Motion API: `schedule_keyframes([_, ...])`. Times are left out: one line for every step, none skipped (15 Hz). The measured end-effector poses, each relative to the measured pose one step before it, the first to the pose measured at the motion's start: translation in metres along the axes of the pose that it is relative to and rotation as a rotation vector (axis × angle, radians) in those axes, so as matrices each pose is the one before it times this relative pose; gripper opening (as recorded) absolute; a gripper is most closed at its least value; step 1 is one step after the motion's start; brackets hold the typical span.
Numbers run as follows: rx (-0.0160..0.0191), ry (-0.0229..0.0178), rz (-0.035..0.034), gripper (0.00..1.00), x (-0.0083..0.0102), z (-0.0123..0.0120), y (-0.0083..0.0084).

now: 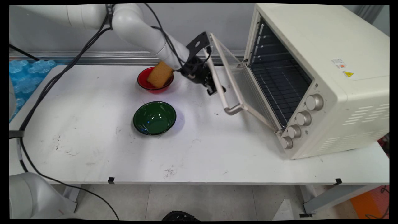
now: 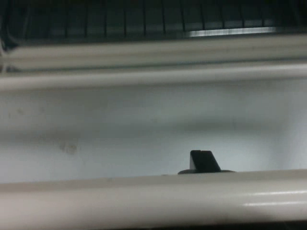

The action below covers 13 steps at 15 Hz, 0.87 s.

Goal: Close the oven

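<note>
A white worktop [image 1: 93,130] is seen; the gripper [image 1: 214,88] is at the oven door handle [image 1: 222,90], jaws shut; only the hand view shows the rack [image 2: 144,19] closely.

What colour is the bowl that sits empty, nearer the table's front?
Dark green; the bowl shows best in the main view.

Colours I'm seeing on my feed:
Cream oven [image 1: 326,62], red bowl [image 1: 146,85] holding a tan-orange sponge [image 1: 159,74], dark green bowl [image 1: 154,118], white table [image 1: 93,149], black gripper [image 1: 210,87].
</note>
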<state>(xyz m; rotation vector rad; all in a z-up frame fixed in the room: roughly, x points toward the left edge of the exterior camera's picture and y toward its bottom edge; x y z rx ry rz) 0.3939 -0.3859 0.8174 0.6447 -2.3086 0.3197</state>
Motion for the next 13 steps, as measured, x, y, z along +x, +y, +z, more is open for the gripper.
schedule_keyframes([-0.00080, 0.01425, 0.00419, 0.00, 0.00764, -0.00003, -0.00071])
schedule_keyframes([-0.00002, 0.01488, 0.00328, 0.00, 0.00781, -0.00009, -0.00089])
schedule_keyframes([0.00050, 0.01478, 0.00291, 0.00, 0.00772, 0.00011, -0.00079])
schedule_keyframes([0.00061, 0.01220, 0.00195, 0.00, 0.00651, 0.00020, -0.00082])
schedule_keyframes([0.00061, 0.01345, 0.00187, 0.00, 0.00742, 0.00044, -0.00087])
schedule_keyframes([0.00017, 0.01169, 0.00178, 0.00, 0.00642, 0.00054, -0.00068])
schedule_keyframes([0.00001, 0.01328, 0.00189, 0.00, 0.00726, 0.00059, -0.00077])
schedule_keyframes([0.00018, 0.01094, 0.00154, 0.00, 0.00599, 0.00040, -0.00072])
schedule_keyframes([0.00021, 0.00664, 0.00123, 0.00, 0.00378, 0.00030, -0.00054])
schedule_keyframes([0.00047, 0.01024, 0.00167, 0.00, 0.00603, 0.00029, -0.00092])
schedule_keyframes([0.00042, 0.00784, 0.00191, 0.00, 0.00514, 0.00000, -0.00084])
schedule_keyframes([0.00115, 0.00512, 0.00112, 0.00, 0.00364, -0.00049, -0.00069])
schedule_keyframes([0.00117, 0.00554, 0.00096, 0.00, 0.00418, -0.00084, -0.00061])
